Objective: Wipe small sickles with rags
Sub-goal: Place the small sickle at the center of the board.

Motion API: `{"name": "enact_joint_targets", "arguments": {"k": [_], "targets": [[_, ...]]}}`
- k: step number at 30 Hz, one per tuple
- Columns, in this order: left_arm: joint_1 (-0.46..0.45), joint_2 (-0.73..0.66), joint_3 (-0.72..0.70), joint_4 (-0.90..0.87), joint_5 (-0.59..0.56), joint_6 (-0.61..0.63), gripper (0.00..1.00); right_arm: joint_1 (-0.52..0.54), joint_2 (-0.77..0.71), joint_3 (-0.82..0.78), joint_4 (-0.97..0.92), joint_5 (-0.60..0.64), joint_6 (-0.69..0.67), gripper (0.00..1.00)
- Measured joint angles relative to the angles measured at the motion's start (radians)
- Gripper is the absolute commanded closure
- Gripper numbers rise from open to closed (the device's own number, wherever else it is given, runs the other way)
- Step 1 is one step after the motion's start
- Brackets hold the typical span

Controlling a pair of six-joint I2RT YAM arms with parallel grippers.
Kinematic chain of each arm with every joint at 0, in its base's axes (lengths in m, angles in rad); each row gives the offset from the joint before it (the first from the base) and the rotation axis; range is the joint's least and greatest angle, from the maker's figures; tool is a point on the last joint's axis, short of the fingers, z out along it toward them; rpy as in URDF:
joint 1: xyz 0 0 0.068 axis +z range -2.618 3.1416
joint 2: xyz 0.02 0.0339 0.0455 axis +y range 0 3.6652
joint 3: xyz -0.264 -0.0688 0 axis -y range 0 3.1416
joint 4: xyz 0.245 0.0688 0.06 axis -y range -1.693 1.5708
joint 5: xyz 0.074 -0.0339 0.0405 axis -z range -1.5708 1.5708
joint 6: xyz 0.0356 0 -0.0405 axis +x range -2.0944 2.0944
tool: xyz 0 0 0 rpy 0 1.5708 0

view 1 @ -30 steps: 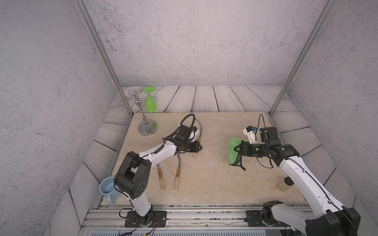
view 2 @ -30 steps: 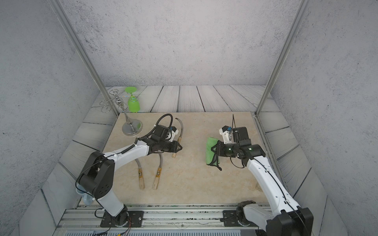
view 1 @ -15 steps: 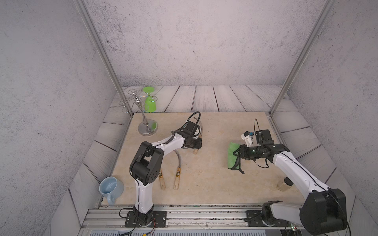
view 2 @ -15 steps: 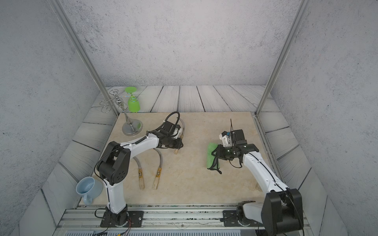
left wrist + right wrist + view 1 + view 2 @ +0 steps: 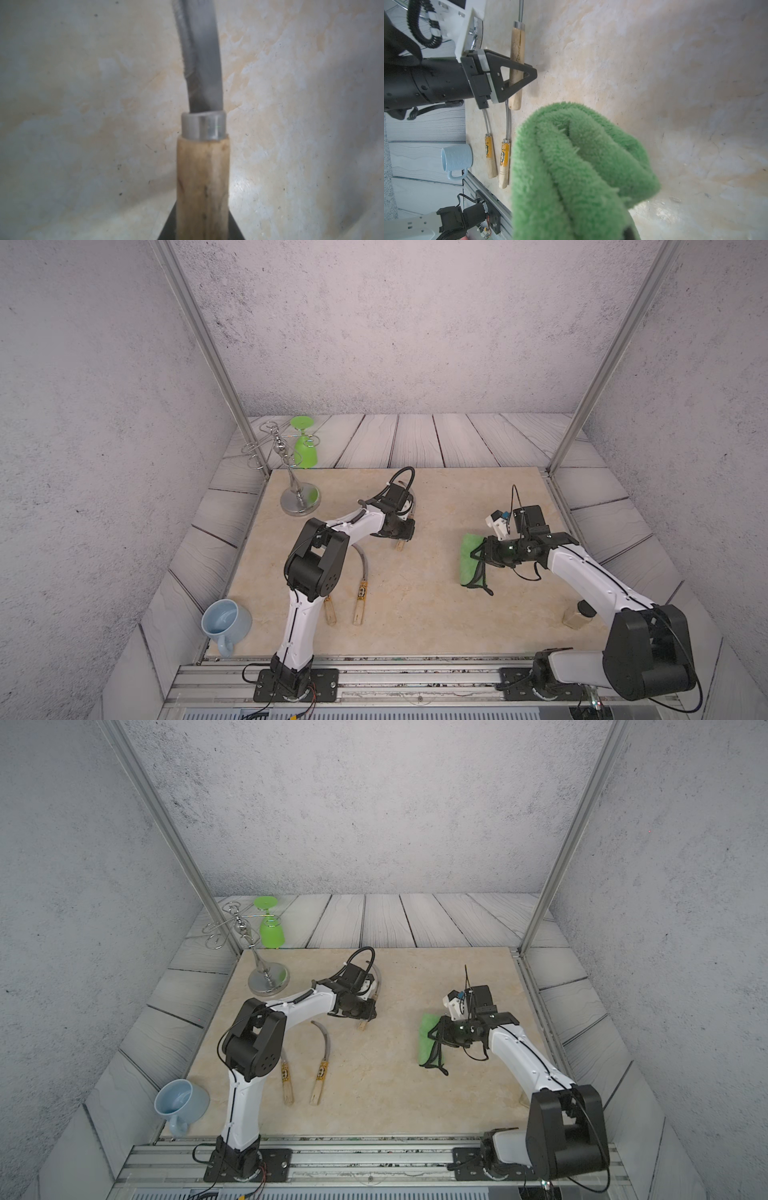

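The plain-handled sickle is gripped by the left claw, whose jaws are seen clenched across the wooden handle a little behind the metal collar. Whether the tool is resting on the table or is held just above it cannot be told. The sickle's long axis is laid roughly front to back: the butt of the handle is pointed toward the robot's base, and the blade is run away from the claw toward the far side, where it is mostly hidden behind the wrist in both top views. The rag is clamped in the right claw, bunched into folds, with its black strap hanging below. It is held to the right of the sickle, well apart from it, with bare table between, and its long fold is set roughly parallel to the handle. The right arm is the one by which the rag is carried, so it is judged that the rag must be brought leftward and toward the far side, to be met with the blade rather than the handle. The two banded sickles are seen lying side by side nearer the front edge, by the left arm, with neither claw on them.
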Motion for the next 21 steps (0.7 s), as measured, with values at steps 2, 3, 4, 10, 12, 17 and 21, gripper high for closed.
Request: {"name": "enact_joint_targets", "arguments": {"k": [2, 3, 4, 10, 12, 17, 21], "targets": [[0.0, 0.015, 0.027, -0.012, 0.0, 0.004, 0.87, 0.0, 0.002, 0.0, 0.002, -0.005, 0.0, 0.8], [0.0, 0.021, 0.039, -0.014, 0.0, 0.006, 0.86, 0.0, 0.002, 0.0, 0.003, -0.007, 0.0, 0.8], [0.0, 0.03, 0.053, -0.019, 0.001, 0.008, 0.85, 0.0, 0.002, 0.0, 0.003, -0.009, 0.0, 0.8], [0.002, 0.082, 0.119, -0.03, 0.002, 0.021, 0.82, 0.0, 0.002, 0.0, 0.004, -0.018, 0.0, 0.79], [0.003, 0.094, 0.131, -0.032, 0.002, 0.023, 0.81, 0.0, 0.004, 0.0, 0.005, -0.019, 0.0, 0.79], [0.005, 0.138, 0.188, -0.043, 0.002, 0.032, 0.77, -0.001, 0.023, 0.0, 0.005, -0.022, 0.0, 0.79], [0.008, 0.163, 0.22, -0.056, 0.002, 0.041, 0.73, 0.0, 0.026, 0.0, 0.005, -0.024, 0.0, 0.78]]}}
